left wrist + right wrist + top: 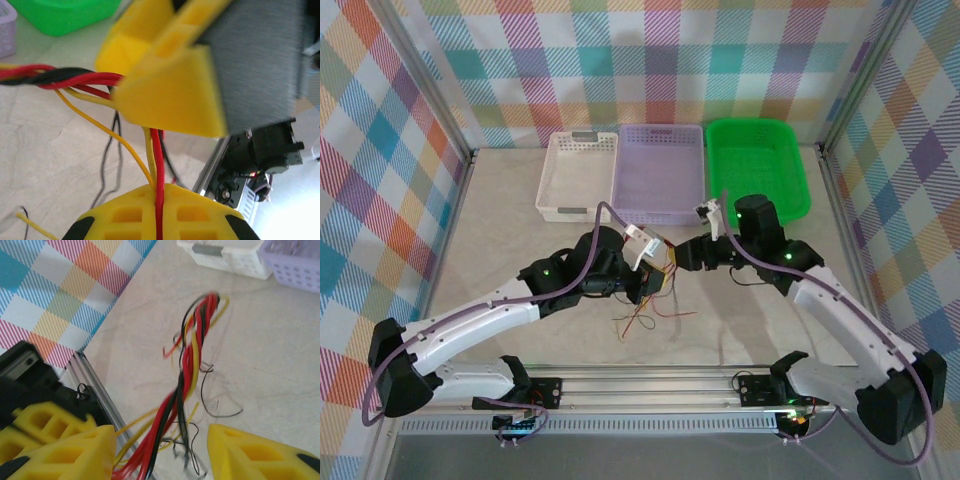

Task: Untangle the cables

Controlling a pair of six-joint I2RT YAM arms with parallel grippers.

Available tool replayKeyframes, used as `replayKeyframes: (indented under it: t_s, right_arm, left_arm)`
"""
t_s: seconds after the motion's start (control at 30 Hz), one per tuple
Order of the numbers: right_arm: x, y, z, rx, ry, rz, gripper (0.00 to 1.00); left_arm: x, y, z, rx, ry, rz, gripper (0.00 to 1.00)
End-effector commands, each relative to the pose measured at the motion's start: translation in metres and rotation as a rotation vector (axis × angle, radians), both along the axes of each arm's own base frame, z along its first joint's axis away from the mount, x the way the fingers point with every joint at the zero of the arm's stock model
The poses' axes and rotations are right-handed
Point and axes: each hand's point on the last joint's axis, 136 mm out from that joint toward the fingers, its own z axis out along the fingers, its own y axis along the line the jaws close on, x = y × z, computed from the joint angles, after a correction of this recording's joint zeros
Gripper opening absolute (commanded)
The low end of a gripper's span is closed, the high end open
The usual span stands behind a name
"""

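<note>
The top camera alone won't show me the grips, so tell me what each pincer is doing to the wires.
Observer: The left pincer is shut on the wires; a red one runs straight through the seam where it closes.
Operator: Now report the right one.
Observer: The right pincer is open, and the wires pass loosely through its gap.
Operator: Describe the tangle itself.
Observer: Beyond the right pincer, the red, yellow and black wires are twisted together into one bundle.

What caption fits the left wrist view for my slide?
Left gripper shut on red and yellow cables, which run through the open right gripper.
</note>
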Motion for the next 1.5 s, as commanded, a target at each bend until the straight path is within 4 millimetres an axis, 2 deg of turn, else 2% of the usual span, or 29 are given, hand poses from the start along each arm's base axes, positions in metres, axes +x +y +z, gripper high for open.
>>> replayKeyframes:
  t_s: [0.0,0.2,0.3,0.43,0.87,1.07,1.23,1.47]
  right_arm:
    - [-0.006,-0.011,-0.004,-0.022,-0.017,-0.035,0.53]
    - [-0.023,-0.023,-0.009,-0.009,-0.019,-0.062,0.55]
    - [-0.035,-0.023,-0.010,0.044,-0.015,-0.033,0.55]
    - [-0.042,-0.017,-0.016,0.105,-0.001,-0.004,0.54]
    - [-0.030,0.008,-0.027,0.180,0.023,0.036,0.52]
    - [-0.031,0.022,-0.028,0.176,0.032,0.082,0.49]
    - [-0.033,0.022,-0.031,0.169,0.026,0.082,0.35]
    - [-0.034,0.018,-0.026,0.139,0.012,0.072,0.00]
  left_arm:
    - [0.012,-0.005,0.010,-0.053,-0.010,0.031,0.00]
    - [0.020,0.004,0.008,-0.038,-0.011,0.068,0.00]
    - [0.024,0.007,0.011,-0.046,-0.010,0.082,0.00]
    - [0.027,0.007,0.015,-0.056,-0.008,0.083,0.00]
    - [0.029,0.002,0.013,-0.060,0.010,0.079,0.00]
    - [0.031,0.001,0.013,-0.053,0.012,0.084,0.00]
    - [0.033,0.003,0.017,-0.047,0.002,0.092,0.00]
    - [0.035,0.008,0.018,-0.035,-0.001,0.103,0.00]
